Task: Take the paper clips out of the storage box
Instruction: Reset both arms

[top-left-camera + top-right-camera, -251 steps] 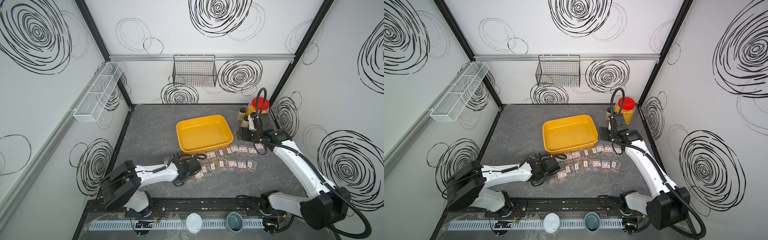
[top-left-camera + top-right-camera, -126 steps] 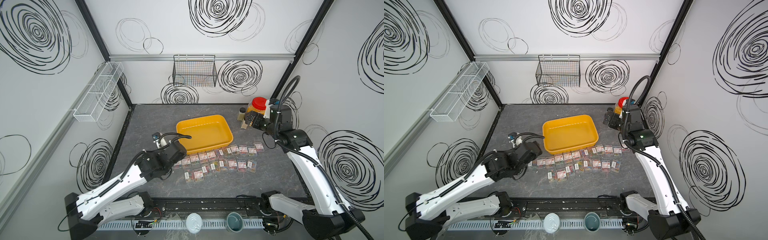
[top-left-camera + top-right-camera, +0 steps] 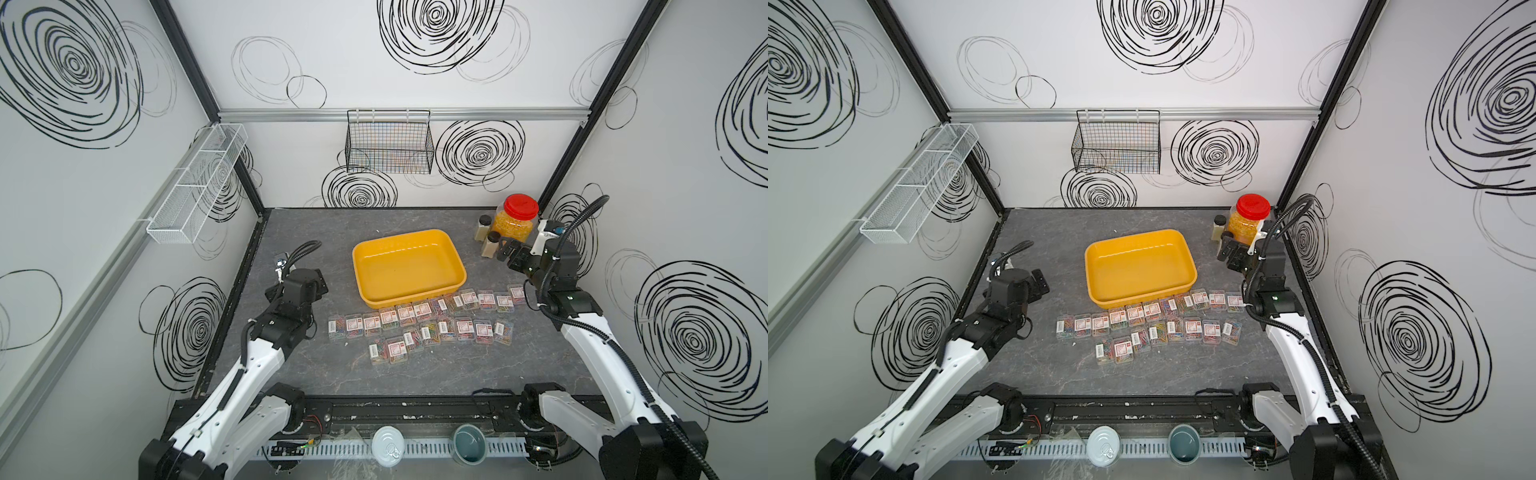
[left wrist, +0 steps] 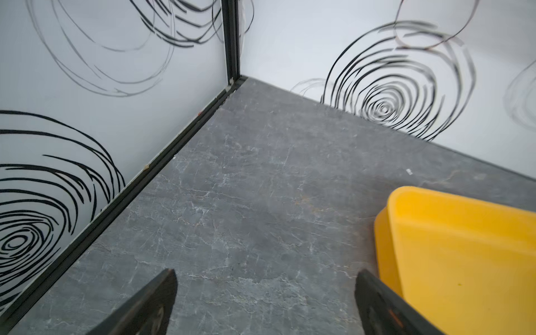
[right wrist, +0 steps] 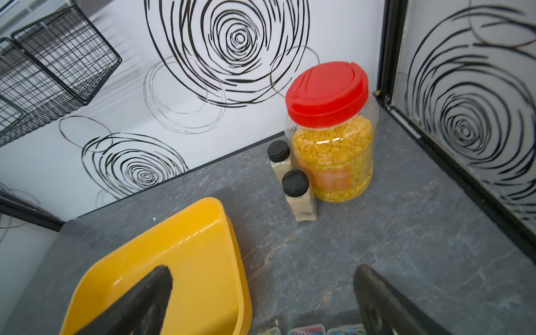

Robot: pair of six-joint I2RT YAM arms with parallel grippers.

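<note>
Paper clips (image 3: 428,332): small clear cases of coloured clips with white-and-red labels, all lying on the tabletop (image 3: 415,382) in two loose rows just in front of the storage box.
Storage box (image 3: 405,270): yellow-orange tray, empty, mid tabletop.
Left hand (image 4: 264,274): fingers spread wide, holding nothing, above bare tabletop off the box's left end.
Right hand (image 5: 262,268): fingers spread wide, holding nothing, raised by the box's far right corner, near two black-capped bottles (image 3: 490,245).
Jar (image 3: 515,220): red lid, yellow kernels, far right corner, just beside the bottles.
</note>
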